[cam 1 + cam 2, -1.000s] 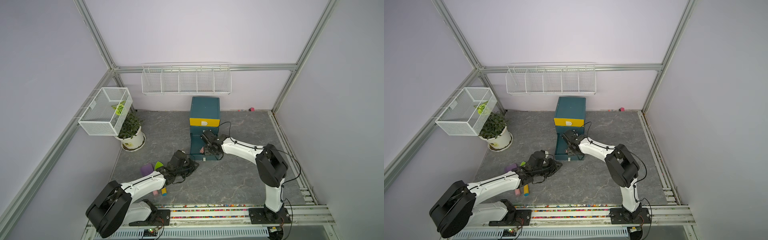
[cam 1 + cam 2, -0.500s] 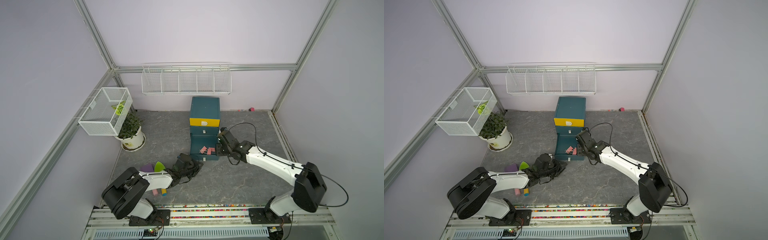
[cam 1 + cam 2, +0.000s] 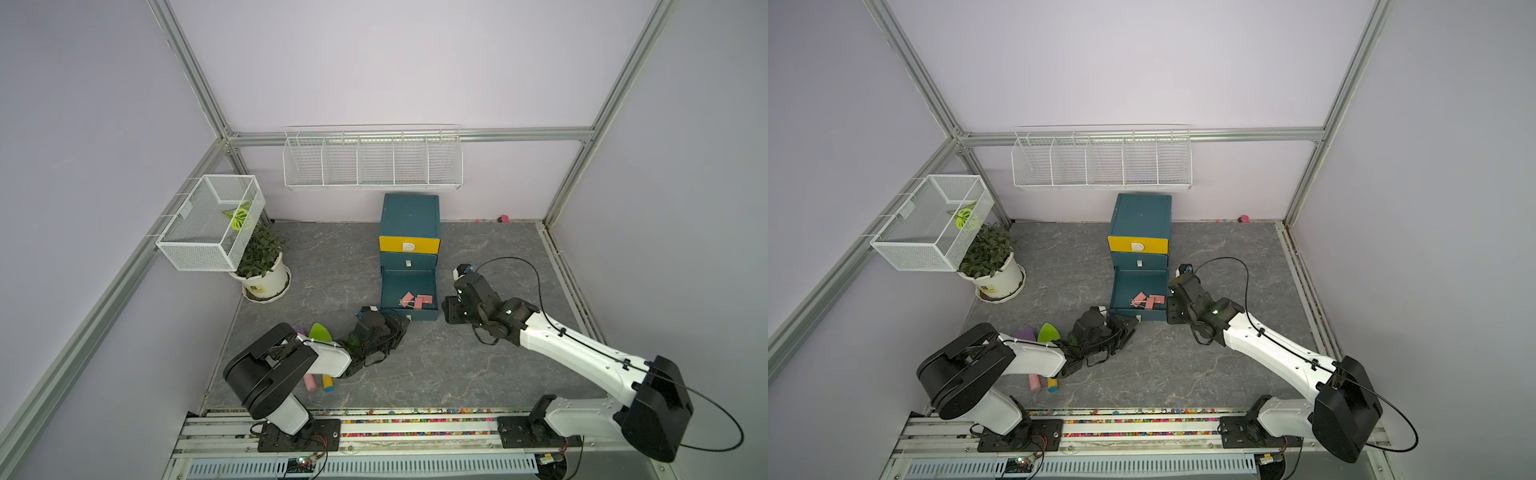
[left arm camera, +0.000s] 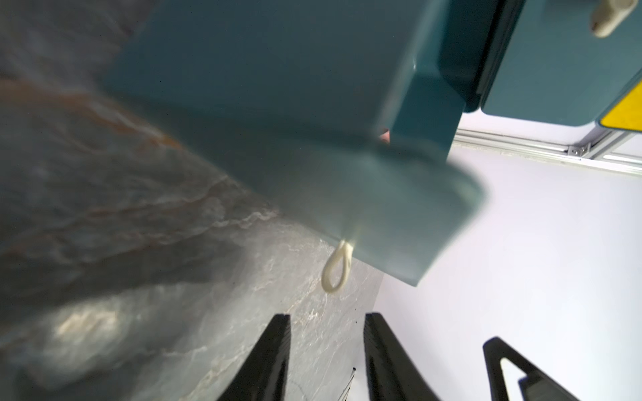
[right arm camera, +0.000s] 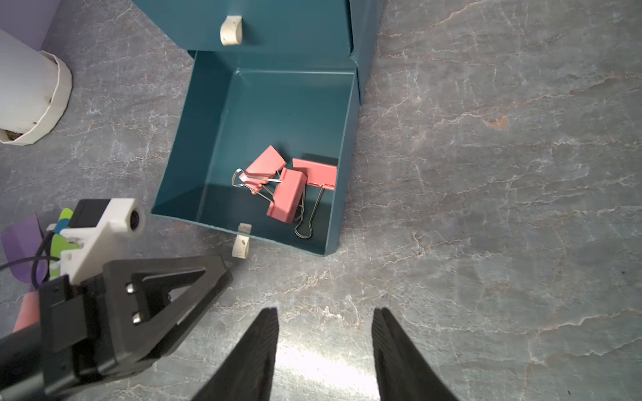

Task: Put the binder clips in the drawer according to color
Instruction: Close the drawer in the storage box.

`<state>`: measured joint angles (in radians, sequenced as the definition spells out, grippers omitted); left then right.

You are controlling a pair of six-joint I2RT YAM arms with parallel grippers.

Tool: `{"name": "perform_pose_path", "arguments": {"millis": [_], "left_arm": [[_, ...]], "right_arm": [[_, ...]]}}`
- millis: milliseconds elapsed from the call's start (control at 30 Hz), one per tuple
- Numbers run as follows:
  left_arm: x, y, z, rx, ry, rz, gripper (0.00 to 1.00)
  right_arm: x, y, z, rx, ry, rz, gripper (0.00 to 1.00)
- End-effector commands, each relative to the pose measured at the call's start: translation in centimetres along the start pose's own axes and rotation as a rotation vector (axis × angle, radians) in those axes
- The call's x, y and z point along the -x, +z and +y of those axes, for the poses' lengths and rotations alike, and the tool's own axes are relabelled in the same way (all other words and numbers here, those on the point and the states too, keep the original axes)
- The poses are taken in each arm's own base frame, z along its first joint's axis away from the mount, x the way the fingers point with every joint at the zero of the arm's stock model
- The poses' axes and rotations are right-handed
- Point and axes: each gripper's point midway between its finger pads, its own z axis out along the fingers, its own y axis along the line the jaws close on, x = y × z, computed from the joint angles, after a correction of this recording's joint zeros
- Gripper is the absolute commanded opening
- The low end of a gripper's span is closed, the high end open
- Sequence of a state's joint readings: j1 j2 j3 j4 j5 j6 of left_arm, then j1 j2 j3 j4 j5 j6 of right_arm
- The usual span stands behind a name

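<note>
The left gripper (image 4: 326,316) sits low over the table (image 3: 478,365), jaws partly apart with nothing between them, aimed at the white pull (image 4: 335,267) just ahead on the front of the pulled-out bottom drawer (image 5: 180,139). The right gripper (image 5: 326,310) hangs near that drawer's front, likewise parted and empty. Three pink binder clips (image 5: 286,189) lie together inside, so the pink sorting looks done and closing seems the step in hand: the left gripper should meet the front squarely and push it straight into the cabinet (image 3: 409,216).
</note>
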<state>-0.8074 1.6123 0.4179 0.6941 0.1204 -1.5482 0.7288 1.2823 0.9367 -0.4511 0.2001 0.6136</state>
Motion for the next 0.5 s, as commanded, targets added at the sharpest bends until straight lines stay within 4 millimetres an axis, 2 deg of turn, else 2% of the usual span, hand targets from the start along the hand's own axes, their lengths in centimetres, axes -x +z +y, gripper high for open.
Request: {"name": "perform_pose_path", "arguments": {"millis": [0, 267, 467], "left_arm": [[0.1, 1.1, -0.2, -0.009, -0.019, -0.003, 0.4], [1.0, 2.2, -0.9, -0.071, -0.045, -0.023, 0.32], [1.5, 1.6, -0.7, -0.078, -0.044, -0.052, 0.31]], "right_arm": [[-0.5, -0.3, -0.5, 0.001, 0.013, 0.004, 0.5], [-0.6, -1.0, -0.8, -0.002, 0.009, 0.002, 0.5], [-1.4, -0.7, -1.1, -0.007, 0.011, 0.018, 0.5]]}}
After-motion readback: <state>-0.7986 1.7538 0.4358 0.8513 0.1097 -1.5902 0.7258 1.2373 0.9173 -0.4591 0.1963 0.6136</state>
